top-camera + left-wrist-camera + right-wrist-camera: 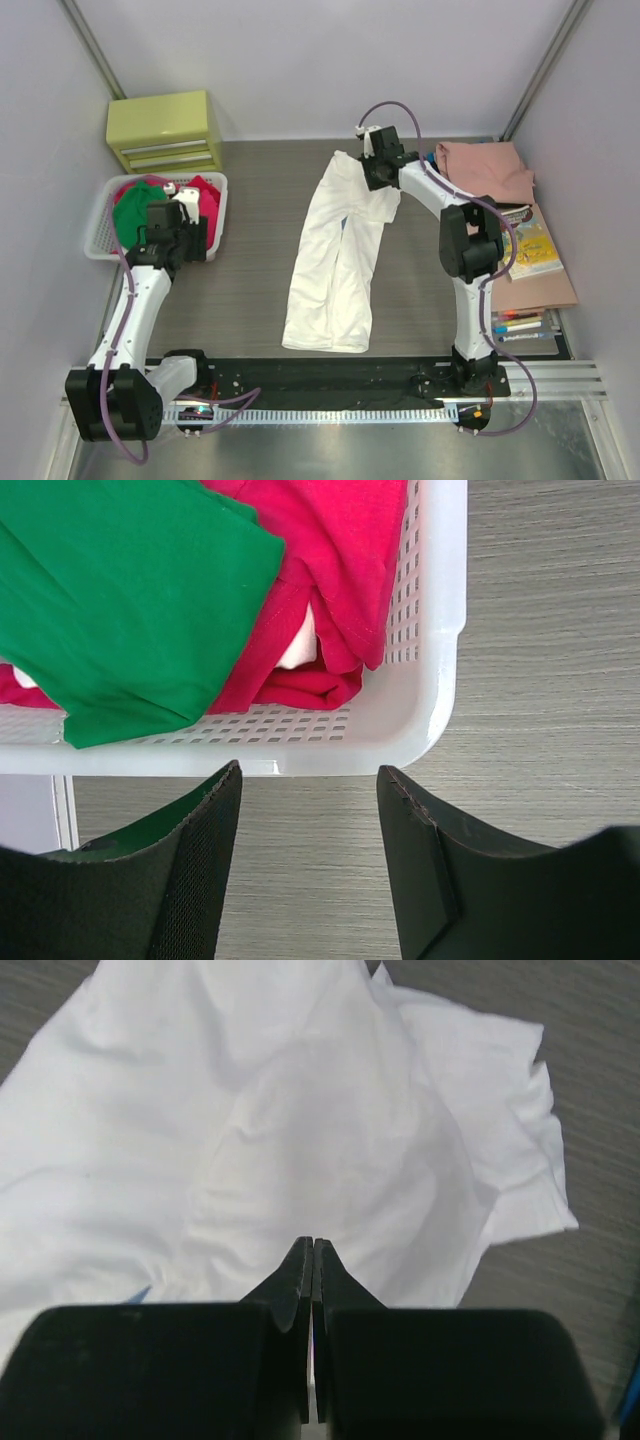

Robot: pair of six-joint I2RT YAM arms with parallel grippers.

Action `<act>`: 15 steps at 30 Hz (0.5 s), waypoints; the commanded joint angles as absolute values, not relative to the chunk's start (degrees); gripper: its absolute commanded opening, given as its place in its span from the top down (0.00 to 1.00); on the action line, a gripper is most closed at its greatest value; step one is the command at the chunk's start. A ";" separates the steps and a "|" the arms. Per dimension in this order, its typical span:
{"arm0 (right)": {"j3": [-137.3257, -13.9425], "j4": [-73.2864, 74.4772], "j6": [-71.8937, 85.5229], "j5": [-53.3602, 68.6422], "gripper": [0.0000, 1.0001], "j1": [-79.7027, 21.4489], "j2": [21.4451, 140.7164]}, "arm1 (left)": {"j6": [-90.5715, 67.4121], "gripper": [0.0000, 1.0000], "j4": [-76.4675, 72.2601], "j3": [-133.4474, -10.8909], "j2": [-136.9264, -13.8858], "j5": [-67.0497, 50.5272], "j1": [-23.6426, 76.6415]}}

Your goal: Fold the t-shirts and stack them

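White creased pair of trousers (335, 255) is lying lengthwise, right gripper (313, 1250) pinching its far edge (left gripper (310, 768) is hovering spread near the rounded slotted basket (445, 600)).

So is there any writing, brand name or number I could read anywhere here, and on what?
No text here can be read.
On the book: cover print, too small and blurred to read.
On the markers: any labels are too small to read.
On the white trousers, basket and yellow-green drawers: no lettering shows.
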State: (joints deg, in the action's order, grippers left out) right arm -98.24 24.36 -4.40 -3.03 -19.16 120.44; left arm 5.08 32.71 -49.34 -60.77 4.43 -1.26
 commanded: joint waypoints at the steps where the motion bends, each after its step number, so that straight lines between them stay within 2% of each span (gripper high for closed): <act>1: -110.02 27.41 -3.61 -2.29 0.99 -18.02 128.65 | 5.54 0.42 32.61 -50.71 -59.77 4.48 -1.49; 7: -125.40 34.35 -1.50 -0.88 0.99 -18.02 138.68 | 6.33 0.42 32.61 -50.01 -59.50 5.54 -1.49; 15: -127.18 35.07 -1.93 -0.79 0.99 -17.93 141.15 | 6.24 0.42 32.69 -50.80 -61.17 5.01 -1.41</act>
State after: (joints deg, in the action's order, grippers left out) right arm -124.01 33.85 -2.37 -1.69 -17.65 141.40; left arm 5.39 33.06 -49.34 -60.55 4.93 -1.26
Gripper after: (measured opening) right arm 0.020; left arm 0.582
